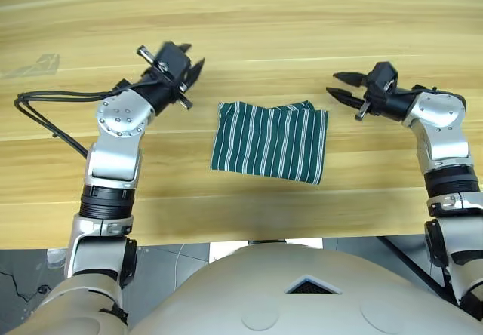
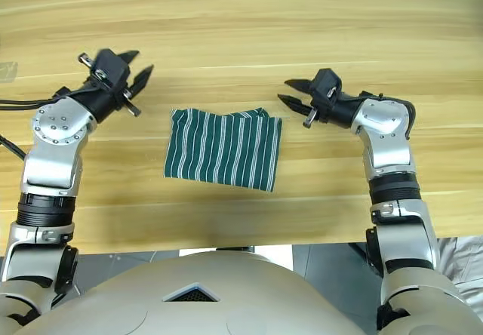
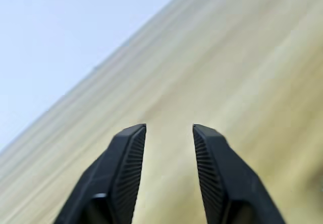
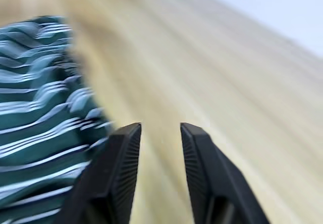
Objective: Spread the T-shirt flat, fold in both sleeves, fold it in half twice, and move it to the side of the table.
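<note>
Left eye view: your left gripper (image 1: 195, 56) and right gripper (image 1: 332, 83) gape empty; pinch the T-shirt (image 1: 269, 140), likely soft and light, through every layer at its edge.

Bright, even light falls from overhead on the table (image 1: 302, 18), with a pale sheen banding the upper part of the frame. A thin, soft shadow hugs the lower edge of the T-shirt (image 1: 270, 140). In the right wrist view, shirt stripes and wood smear to haze.
</note>
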You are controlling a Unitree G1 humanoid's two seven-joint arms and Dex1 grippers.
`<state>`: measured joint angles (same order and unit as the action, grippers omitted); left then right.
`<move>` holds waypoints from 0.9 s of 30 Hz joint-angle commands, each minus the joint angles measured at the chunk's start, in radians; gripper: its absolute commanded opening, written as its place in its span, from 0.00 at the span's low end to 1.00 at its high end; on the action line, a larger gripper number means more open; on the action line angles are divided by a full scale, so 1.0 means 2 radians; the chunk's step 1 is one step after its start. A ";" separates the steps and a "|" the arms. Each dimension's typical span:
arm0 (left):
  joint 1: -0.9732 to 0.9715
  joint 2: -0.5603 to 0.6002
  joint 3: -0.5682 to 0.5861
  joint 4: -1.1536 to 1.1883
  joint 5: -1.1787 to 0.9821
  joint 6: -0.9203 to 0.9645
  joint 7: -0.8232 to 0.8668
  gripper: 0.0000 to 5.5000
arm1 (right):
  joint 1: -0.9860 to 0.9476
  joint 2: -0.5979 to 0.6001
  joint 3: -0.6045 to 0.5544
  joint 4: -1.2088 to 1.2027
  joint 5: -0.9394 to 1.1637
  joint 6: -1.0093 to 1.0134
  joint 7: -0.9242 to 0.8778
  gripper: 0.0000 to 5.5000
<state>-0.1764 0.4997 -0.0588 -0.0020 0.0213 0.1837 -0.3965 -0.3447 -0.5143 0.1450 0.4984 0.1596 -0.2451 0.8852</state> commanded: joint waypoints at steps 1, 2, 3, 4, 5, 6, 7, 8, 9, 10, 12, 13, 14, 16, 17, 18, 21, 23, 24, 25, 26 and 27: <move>0.014 -0.025 0.024 0.034 0.007 0.001 0.046 0.34 | -0.006 0.008 -0.015 0.024 -0.026 -0.029 -0.038 0.30; 0.022 -0.032 0.026 0.032 0.004 -0.002 0.050 0.34 | -0.004 0.011 -0.015 0.022 -0.029 -0.035 -0.043 0.30; 0.028 -0.039 0.029 0.029 0.003 -0.008 0.057 0.34 | 0.000 0.014 -0.013 0.015 -0.027 -0.039 -0.040 0.30; 0.032 -0.046 0.038 0.020 -0.001 -0.014 0.067 0.34 | 0.010 0.021 -0.011 -0.007 -0.005 -0.042 -0.017 0.30; 0.036 -0.053 0.049 0.012 -0.004 -0.021 0.079 0.34 | 0.021 0.029 -0.010 -0.034 0.023 -0.037 0.010 0.30; 0.039 -0.061 0.063 0.002 -0.007 -0.031 0.093 0.34 | 0.032 0.037 -0.006 -0.061 0.049 -0.030 0.035 0.30; 0.043 -0.072 0.079 -0.008 -0.013 -0.042 0.111 0.34 | 0.039 0.045 0.002 -0.080 0.063 -0.023 0.054 0.30; 0.048 -0.081 0.091 -0.017 -0.018 -0.050 0.123 0.34 | 0.042 0.052 0.009 -0.089 0.065 -0.015 0.060 0.30; 0.059 -0.090 0.098 -0.026 -0.025 -0.057 0.129 0.34 | 0.038 0.062 0.020 -0.087 0.059 -0.012 0.065 0.30; 0.070 -0.099 0.100 -0.033 -0.030 -0.064 0.132 0.34 | 0.035 0.071 0.029 -0.086 0.056 -0.003 0.069 0.30; 0.088 -0.112 0.097 -0.040 -0.033 -0.074 0.133 0.34 | 0.030 0.088 0.048 -0.087 0.051 0.017 0.077 0.30; 0.095 -0.117 0.096 -0.043 -0.034 -0.079 0.133 0.34 | 0.030 0.095 0.058 -0.090 0.050 0.029 0.083 0.30; 0.103 -0.123 0.093 -0.047 -0.037 -0.083 0.130 0.34 | 0.030 0.101 0.074 -0.093 0.047 0.039 0.096 0.30; 0.117 -0.137 0.088 -0.057 -0.046 -0.086 0.125 0.34 | 0.028 0.108 0.103 -0.090 0.031 0.053 0.115 0.30; 0.123 -0.143 0.085 -0.060 -0.048 -0.087 0.123 0.34 | 0.025 0.109 0.114 -0.084 0.022 0.056 0.122 0.30; 0.128 -0.147 0.082 -0.063 -0.049 -0.087 0.122 0.34 | 0.018 0.113 0.122 -0.069 0.010 0.056 0.121 0.30; 0.135 -0.158 0.075 -0.069 -0.050 -0.087 0.123 0.34 | -0.002 0.123 0.136 -0.026 -0.017 0.066 0.119 0.30; 0.136 -0.162 0.071 -0.070 -0.049 -0.087 0.124 0.34 | -0.014 0.124 0.143 0.005 -0.035 0.070 0.120 0.30; 0.136 -0.164 0.070 -0.070 -0.050 -0.087 0.123 0.34 | -0.023 0.125 0.145 0.028 -0.047 0.075 0.113 0.30; 0.136 -0.165 0.069 -0.070 -0.051 -0.086 0.123 0.34 | -0.033 0.126 0.144 0.054 -0.060 0.073 0.099 0.30; 0.138 -0.167 0.068 -0.070 -0.052 -0.086 0.123 0.34 | -0.048 0.127 0.145 0.092 -0.080 0.075 0.074 0.30; 0.140 -0.170 0.067 -0.071 -0.054 -0.085 0.124 0.34 | -0.064 0.128 0.144 0.131 -0.096 0.072 0.043 0.30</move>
<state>0.0925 0.1731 0.0796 -0.1308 -0.0805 0.0095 -0.1472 -0.4316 -0.2420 0.4286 0.6181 0.0688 -0.1227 1.0715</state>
